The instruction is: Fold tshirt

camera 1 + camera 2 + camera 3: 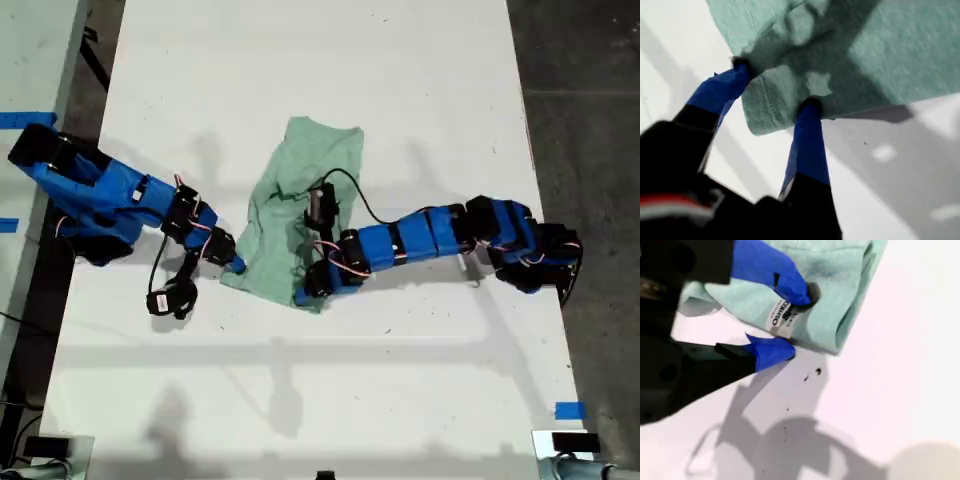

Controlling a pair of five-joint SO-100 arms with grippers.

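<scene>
The pale green tshirt [300, 200] lies crumpled and partly folded in the middle of the white table [400, 80]. My first gripper [776, 85], on the arm at the exterior view's left [236, 264], is open at the shirt's near corner. Its fingertips [809, 107] straddle a hemmed edge of the tshirt [890, 50]. My second gripper [790, 322], on the arm reaching in from the exterior view's right [310, 290], lies over the shirt at its lower edge. It is open, with one fingertip [807, 292] pressing on a folded edge of the tshirt [840, 300] and a white label [780, 319] between the jaws.
Bare white table surrounds the shirt. A dark floor [580, 100] runs along the exterior view's right edge, and blue tape marks [570, 410] sit near the table's corner. A black cable [365, 205] loops over the shirt by the second arm.
</scene>
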